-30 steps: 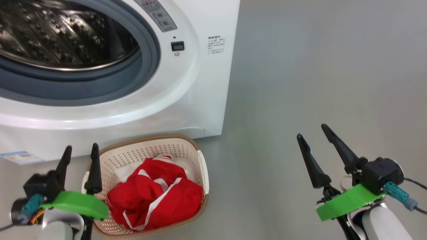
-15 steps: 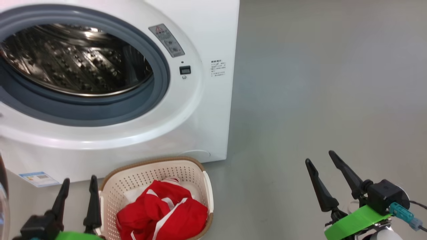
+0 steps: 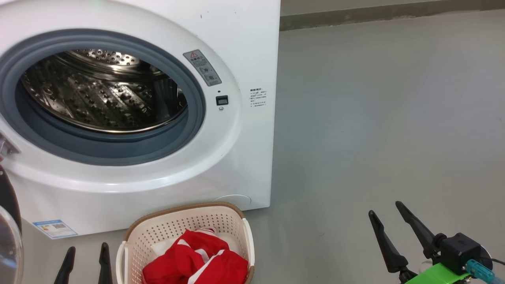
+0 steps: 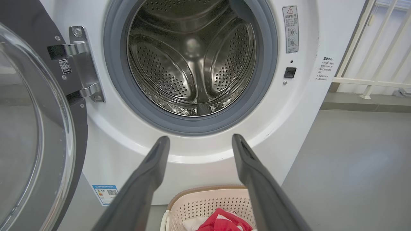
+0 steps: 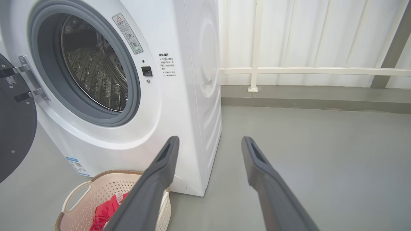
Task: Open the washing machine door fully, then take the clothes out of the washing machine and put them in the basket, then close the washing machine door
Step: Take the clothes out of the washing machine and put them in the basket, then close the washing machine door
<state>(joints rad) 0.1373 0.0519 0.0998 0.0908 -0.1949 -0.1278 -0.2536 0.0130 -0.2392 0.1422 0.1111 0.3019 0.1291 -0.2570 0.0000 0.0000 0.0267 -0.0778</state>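
One washing machine (image 3: pixel 236 157) stood on the grey floor (image 3: pixel 375 118). Its single door (image 4: pixel 77 134) was swung wide to the left on one metal hinge (image 4: pixel 80 64), and the steel drum (image 4: pixel 192 64) was bare inside. One basket (image 3: pixel 173 228) sat on the floor just before the machine, with a heap of red, white-striped clothes (image 3: pixel 197 262) in it; the folds perhaps hid whether it was one garment or more. There were two grippers: the left gripper (image 3: pixel 87 250) was just beside the basket and the right gripper (image 3: pixel 384 208) well apart over bare floor. Each had its two dark fingers spread wide, gripping nothing.
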